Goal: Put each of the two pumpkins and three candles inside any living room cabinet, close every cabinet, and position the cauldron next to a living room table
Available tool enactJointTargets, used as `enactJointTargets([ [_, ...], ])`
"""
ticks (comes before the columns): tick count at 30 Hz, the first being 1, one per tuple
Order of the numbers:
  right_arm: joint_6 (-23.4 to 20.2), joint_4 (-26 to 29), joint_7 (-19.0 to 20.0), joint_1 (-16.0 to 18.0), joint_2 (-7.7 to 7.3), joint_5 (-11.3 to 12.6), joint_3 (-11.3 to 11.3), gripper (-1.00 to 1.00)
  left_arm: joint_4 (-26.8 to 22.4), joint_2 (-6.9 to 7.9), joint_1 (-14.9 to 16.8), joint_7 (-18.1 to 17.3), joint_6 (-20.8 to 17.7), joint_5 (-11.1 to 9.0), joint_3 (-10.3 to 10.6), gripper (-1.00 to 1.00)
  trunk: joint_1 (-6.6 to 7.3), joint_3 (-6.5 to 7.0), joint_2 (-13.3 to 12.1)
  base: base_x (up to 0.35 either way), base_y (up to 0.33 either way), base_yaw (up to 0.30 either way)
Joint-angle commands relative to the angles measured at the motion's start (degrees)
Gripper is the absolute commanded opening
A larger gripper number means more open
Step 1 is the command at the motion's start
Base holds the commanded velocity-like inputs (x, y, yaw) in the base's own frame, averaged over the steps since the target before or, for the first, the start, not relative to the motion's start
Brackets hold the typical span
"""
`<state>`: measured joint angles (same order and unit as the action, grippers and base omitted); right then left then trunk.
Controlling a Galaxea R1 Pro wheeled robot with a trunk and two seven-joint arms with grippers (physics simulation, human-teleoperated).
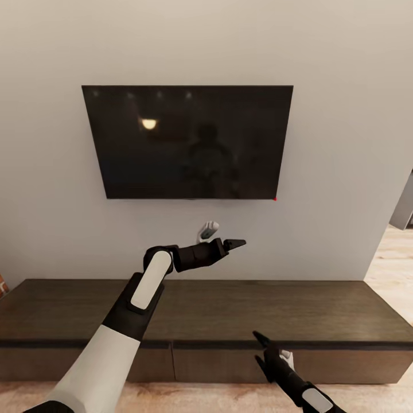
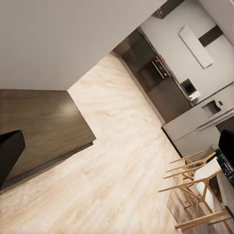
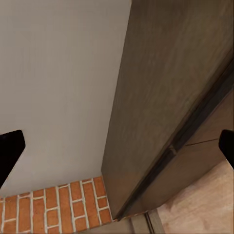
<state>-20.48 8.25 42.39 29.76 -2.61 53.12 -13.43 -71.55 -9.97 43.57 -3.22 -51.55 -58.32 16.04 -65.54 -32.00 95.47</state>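
The long low dark-brown cabinet runs along the wall below me, and its drawer fronts look shut. My left gripper is raised above the cabinet top, pointing right, open and holding nothing; one black finger shows in the left wrist view over the cabinet's end. My right gripper hangs low in front of the drawer fronts, open and holding nothing. Its fingers frame the cabinet's top and front in the right wrist view. The pumpkins, candles, cauldron and table are out of view.
A dark TV hangs on the pale wall above the cabinet. Light wood floor stretches past the cabinet's end toward grey kitchen units and wooden stools. A brick strip sits at the cabinet's other end.
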Motion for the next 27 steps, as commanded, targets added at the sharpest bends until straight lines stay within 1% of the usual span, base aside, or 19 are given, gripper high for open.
enactJointTargets([
  [1, -0.52, -0.03, 1.01, 0.04, 0.02, 0.40, -0.34, 1.00, 0.00, -0.03, 0.07, -0.29, -0.17, 0.30, -0.05, 1.00, -0.22, -0.24, 0.45, 0.000, 0.000, 0.000],
  [3, -0.47, -0.05, 2.43, 0.04, 0.07, 0.67, -0.36, 1.00, 0.16, -0.03, 0.09, -0.24, -0.15, 0.10, -0.05, 1.00, -0.66, -0.60, 1.25, 0.000, 0.000, 0.000],
  [5, -0.21, -0.06, 3.06, 0.04, 0.11, 0.75, -0.33, 1.00, 0.33, -0.03, 0.10, -0.23, -0.14, -0.64, -0.05, 1.00, -1.10, -0.96, 2.05, 0.000, 0.000, 0.000],
  [10, 0.12, -0.05, 3.87, 0.04, 0.16, 0.83, -0.16, 1.00, 0.57, 0.00, 0.11, -0.21, -0.13, -3.78, -0.05, 1.00, -2.20, -1.86, 4.06, 0.000, 0.000, 0.000],
  [11, 0.13, -0.06, 4.07, 0.04, 0.17, 0.83, -0.15, 1.00, 0.58, 0.01, 0.11, -0.21, -0.13, -4.16, -0.05, 1.00, -2.42, -2.04, 4.46, 0.000, 0.000, 0.000],
  [12, 0.20, -0.07, 5.18, 0.04, 0.20, 0.82, -0.13, 1.00, 0.60, 0.02, 0.11, -0.30, -0.13, -5.17, -0.05, 1.00, -2.64, -2.22, 4.86, 0.000, 0.000, 0.000],
  [14, 0.29, -0.08, 7.89, 0.04, 0.22, 0.67, -0.11, 1.00, 0.61, 0.09, 0.11, -0.50, -0.15, -6.37, -0.05, 1.00, -3.08, -2.58, 5.66, 0.000, 0.000, 0.000],
  [19, 0.42, -0.08, 9.55, 0.04, 0.17, 0.60, -0.09, 1.00, 0.62, 0.12, 0.11, -0.63, -0.19, -7.03, -0.05, 1.00, -4.17, -3.48, 7.67, 0.000, 0.000, 0.000],
  [24, 0.44, -0.08, 9.91, 0.04, 0.15, 0.54, 0.09, 1.00, 0.60, 0.13, 0.11, -0.72, -0.21, -7.24, -0.05, 1.00, -5.27, -4.37, 9.67, 0.000, 0.000, 0.000],
  [27, 0.44, -0.08, 9.98, 0.04, 0.15, 0.50, 0.21, 1.00, 0.62, 0.13, 0.11, -0.66, -0.22, -8.17, 0.01, 1.00, -5.93, -4.91, 10.87, 0.000, 0.000, 0.000],
])
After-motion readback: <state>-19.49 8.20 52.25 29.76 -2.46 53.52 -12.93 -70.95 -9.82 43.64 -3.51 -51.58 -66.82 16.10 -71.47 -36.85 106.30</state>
